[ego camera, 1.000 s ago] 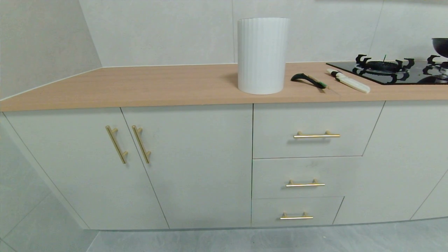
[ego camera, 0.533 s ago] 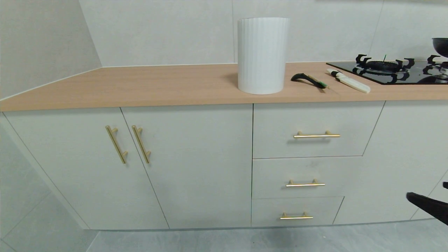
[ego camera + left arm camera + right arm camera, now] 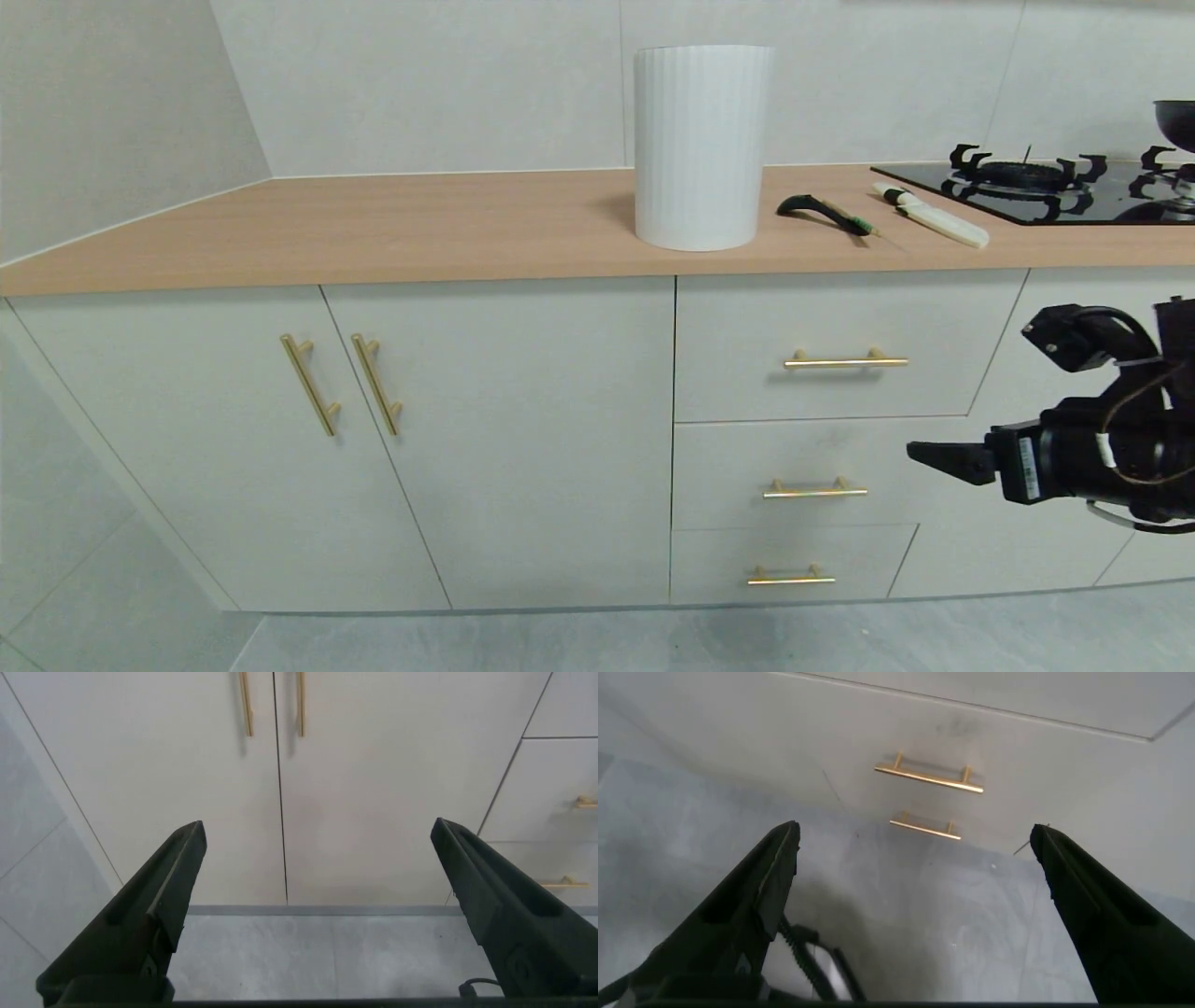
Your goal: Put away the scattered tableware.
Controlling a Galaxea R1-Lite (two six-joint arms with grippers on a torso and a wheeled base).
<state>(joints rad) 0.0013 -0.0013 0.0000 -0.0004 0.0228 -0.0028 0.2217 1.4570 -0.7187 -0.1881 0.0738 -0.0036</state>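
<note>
Tableware, a black curved utensil (image 3: 822, 211) and a cream-white knife (image 3: 930, 216), lies on the wooden bench (image 3: 420, 224) between the white ribbed cylindrical container (image 3: 700, 149) and the black hob (image 3: 1027, 201). The right gripper (image 3: 938, 457) hovers before the pale drawers (image 3: 822, 317), jaws wide apart and empty. The left gripper (image 3: 318, 833) faces the cupboard doors (image 3: 374, 784), jaws likewise wide and empty.

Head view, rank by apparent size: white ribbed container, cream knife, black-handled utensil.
1. white ribbed container, largest by far.
2. cream knife.
3. black-handled utensil, only slightly shorter than the knife; they lie side by side, nearly a tie.
</note>
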